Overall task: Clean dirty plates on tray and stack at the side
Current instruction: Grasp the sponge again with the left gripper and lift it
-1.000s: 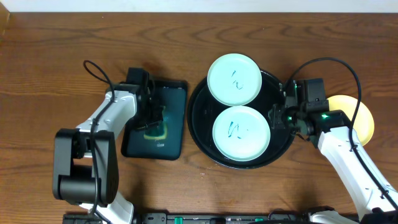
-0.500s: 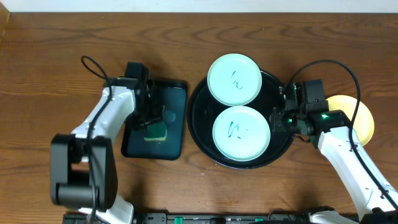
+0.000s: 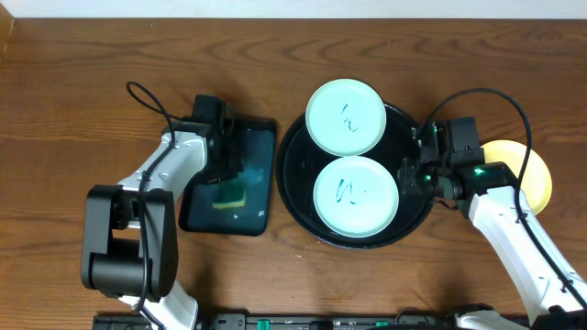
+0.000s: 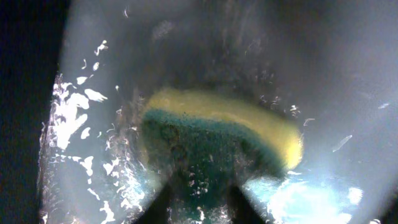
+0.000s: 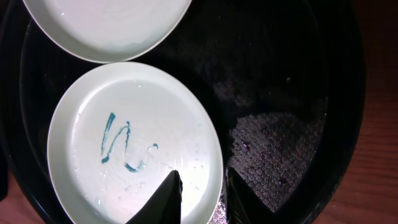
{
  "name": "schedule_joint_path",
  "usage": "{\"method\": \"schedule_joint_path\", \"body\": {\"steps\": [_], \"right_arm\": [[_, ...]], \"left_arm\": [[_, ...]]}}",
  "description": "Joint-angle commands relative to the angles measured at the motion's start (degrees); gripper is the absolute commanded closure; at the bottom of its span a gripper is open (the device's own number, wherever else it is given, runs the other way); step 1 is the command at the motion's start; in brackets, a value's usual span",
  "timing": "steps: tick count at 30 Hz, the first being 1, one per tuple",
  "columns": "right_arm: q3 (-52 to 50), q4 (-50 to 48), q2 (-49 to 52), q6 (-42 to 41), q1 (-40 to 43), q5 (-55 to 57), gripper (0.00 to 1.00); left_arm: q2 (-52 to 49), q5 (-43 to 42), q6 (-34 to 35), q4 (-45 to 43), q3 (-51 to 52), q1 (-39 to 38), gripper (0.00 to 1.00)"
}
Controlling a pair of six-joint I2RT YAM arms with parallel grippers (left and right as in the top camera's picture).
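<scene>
two smooth mint-white plates lie in the glossy black round tray (image 3: 292,165). the far plate (image 3: 345,117) overhangs its raised rim, and the near plate (image 3: 356,194) sits just beside it; each bears an unreadable blue scribble. the right gripper (image 5: 200,193) has its jaws apart, astride the near plate's right edge. a yellow plate (image 3: 537,174) rests on the wooden table (image 3: 73,92), right of the tray. the left gripper (image 3: 225,165) hangs over a wet yellow-green sponge (image 4: 217,137) in the rectangular tray (image 3: 257,147); i cannot tell how its jaws stand.

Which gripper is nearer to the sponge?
Left. The left gripper is on the sponge in the rectangular tray; the right gripper is far off, astride a plate rim on the round tray.
</scene>
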State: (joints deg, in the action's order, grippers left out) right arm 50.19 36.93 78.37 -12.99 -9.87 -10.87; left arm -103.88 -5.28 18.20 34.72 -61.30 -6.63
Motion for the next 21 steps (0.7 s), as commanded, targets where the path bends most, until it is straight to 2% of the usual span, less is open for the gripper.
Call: {"method": "schedule_joint_path", "body": {"steps": [1, 7, 8, 9, 10, 12, 16, 21], "right_arm": [[0.81, 0.35, -0.15, 0.35, -0.31, 0.07, 0.78], [0.81, 0.46, -0.15, 0.35, -0.31, 0.07, 0.79], [0.81, 0.59, -0.15, 0.35, -0.31, 0.07, 0.79], [0.81, 0.72, -0.15, 0.35, -0.31, 0.07, 0.79], [0.81, 0.94, -0.15, 0.35, -0.31, 0.07, 0.8], [0.81, 1.51, -0.15, 0.37, -0.31, 0.09, 0.8], [0.81, 1.9, -0.15, 0.37, -0.31, 0.11, 0.8], [0.81, 1.66, -0.15, 0.37, -0.31, 0.11, 0.8]], "left_arm": [[-3.61, -0.9, 0.33, 0.35, 1.7, -0.09, 0.92], [0.0, -2.67, 0.31, 3.15, -1.25, -0.09, 0.92], [1.01, -2.67, 0.31, 3.91, -1.97, -0.09, 0.78], [2.14, -2.69, 0.31, 4.68, -2.56, -0.09, 0.56], [3.3, -2.69, 0.31, 5.6, -3.1, -0.09, 0.47], [5.79, -2.73, 0.31, 7.85, -3.67, -0.09, 0.36], [10.08, -3.1, 0.31, 13.9, -3.65, -0.09, 0.35], [9.97, -3.1, 0.33, 15.76, -1.6, -0.87, 0.43]]}}
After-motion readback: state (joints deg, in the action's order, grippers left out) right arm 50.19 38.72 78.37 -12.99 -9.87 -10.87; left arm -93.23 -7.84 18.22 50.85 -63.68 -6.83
